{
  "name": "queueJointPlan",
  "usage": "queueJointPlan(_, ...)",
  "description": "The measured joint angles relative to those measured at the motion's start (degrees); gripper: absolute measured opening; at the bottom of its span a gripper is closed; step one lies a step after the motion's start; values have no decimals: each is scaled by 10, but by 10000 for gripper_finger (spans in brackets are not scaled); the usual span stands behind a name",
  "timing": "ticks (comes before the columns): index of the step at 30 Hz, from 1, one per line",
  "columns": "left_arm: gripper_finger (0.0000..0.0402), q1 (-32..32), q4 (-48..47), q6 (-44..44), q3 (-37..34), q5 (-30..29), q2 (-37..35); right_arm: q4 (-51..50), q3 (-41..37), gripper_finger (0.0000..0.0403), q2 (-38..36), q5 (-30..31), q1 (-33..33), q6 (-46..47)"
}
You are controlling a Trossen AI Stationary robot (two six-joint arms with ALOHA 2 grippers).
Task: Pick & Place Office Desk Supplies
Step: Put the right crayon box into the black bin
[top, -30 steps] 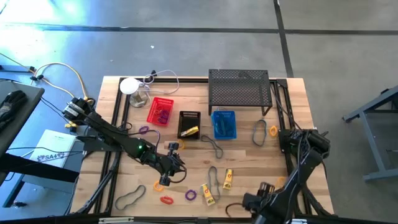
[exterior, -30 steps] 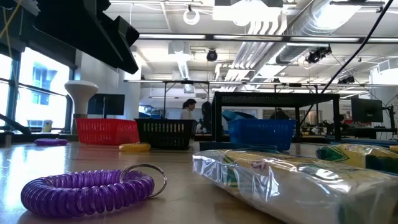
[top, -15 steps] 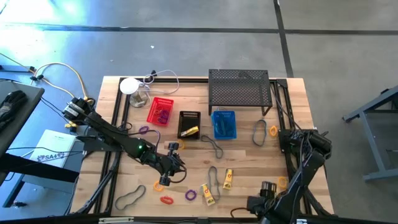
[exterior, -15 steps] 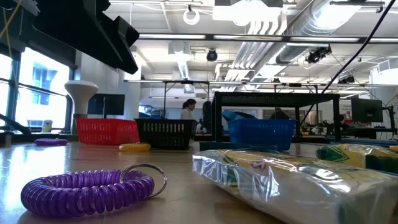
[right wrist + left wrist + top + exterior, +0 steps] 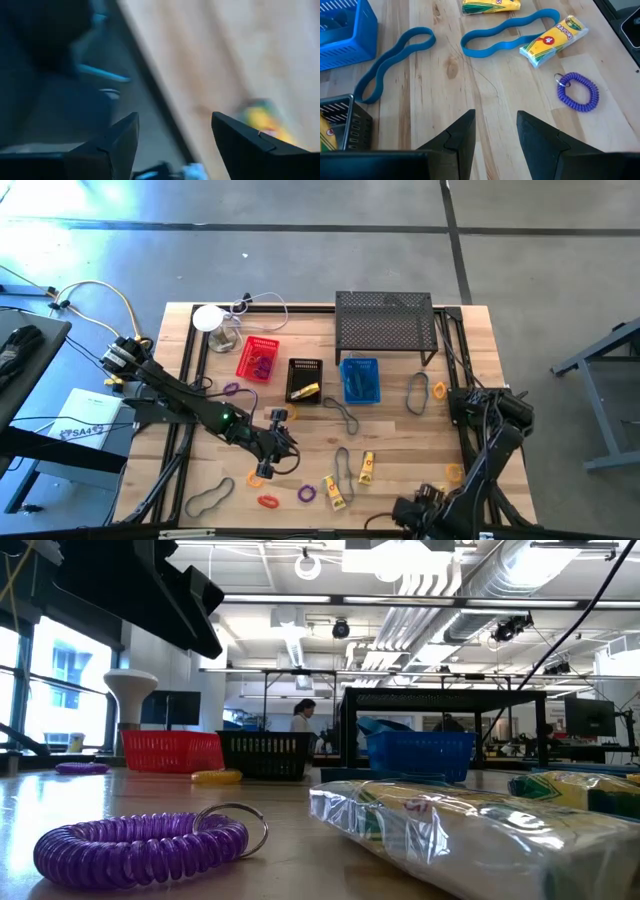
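The supplies lie scattered across the near half of the table [image 5: 470, 360]: crayon packs [image 5: 553, 40], rubber-band loops [image 5: 507, 34], a purple coil ring [image 5: 580, 92], and more rings towards the front edge; some pieces already sit in the red basket [image 5: 257, 358], the black basket [image 5: 304, 380] and the blue basket [image 5: 360, 380], the blue one just in front of the black mesh shelf [image 5: 385, 323] and the other two to the left of it; the left gripper [image 5: 494, 135] hangs over bare wood near the middle, its fingers parted with nothing between them; the right gripper [image 5: 172, 140] is down at the front right corner, spread wide and empty, looking half off the table's edge; my worry is that arm, since a reach from so low and far out could sweep loose packs or rings off the front; the left could also nudge a loop aside if it drops short of it.
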Motion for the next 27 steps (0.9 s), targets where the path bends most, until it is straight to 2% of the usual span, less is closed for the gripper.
queueJointPlan(5, 137, -3, 0, -4, 0, 0, 0, 60, 0, 238, 5, 39, 4, -1)
queueJointPlan(11, 137, -3, 2, -4, 0, 0, 0, 145, -1, 238, 7, 26, -2, 0)
queueJointPlan(14, 137, -3, 1, -6, 0, 0, 0, 174, -1, 238, 7, 55, -5, -2)
queueJointPlan(17, 137, -3, 0, -6, 0, 0, 0, 169, -1, 238, 7, 60, -17, -21)
queueJointPlan(21, 137, -3, 0, -6, 0, 0, 0, 152, -1, 238, 7, 70, -34, -105)
queueJointPlan(27, 137, -3, -1, -11, 0, 6, 0, 40, -1, 238, 7, 42, -34, -94)
